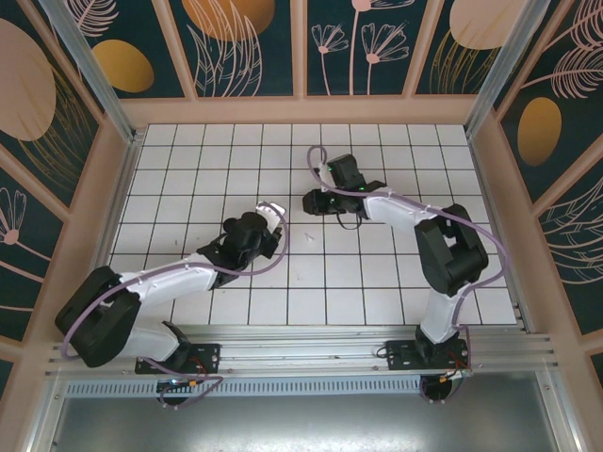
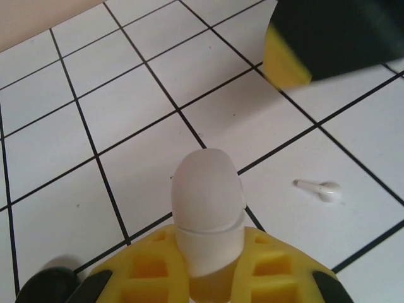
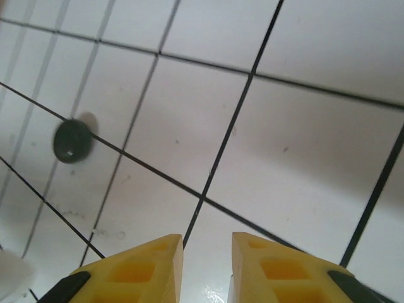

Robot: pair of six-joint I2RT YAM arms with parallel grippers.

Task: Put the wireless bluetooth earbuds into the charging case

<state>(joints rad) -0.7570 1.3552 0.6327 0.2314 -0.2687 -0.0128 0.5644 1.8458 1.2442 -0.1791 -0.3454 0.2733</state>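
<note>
My left gripper [image 2: 211, 243] is shut on a white charging case [image 2: 207, 196], which stands up between its yellow fingers with a seam running across it. A white earbud [image 2: 319, 188] lies flat on the tile to the right of the case, untouched. The right gripper's fingers [image 2: 285, 60] hang beyond it, at the top right of the left wrist view. In its own view my right gripper [image 3: 206, 243] is open over a tile joint with nothing between its jaws. From above, the left gripper [image 1: 270, 219] and right gripper [image 1: 313, 201] sit close together mid-table.
A small dark round object [image 3: 72, 141] rests on a tile line ahead and left of the right gripper; I cannot tell what it is. The white tiled floor [image 1: 377, 282] is boxed in by wooden walls [image 1: 301, 111] on three sides.
</note>
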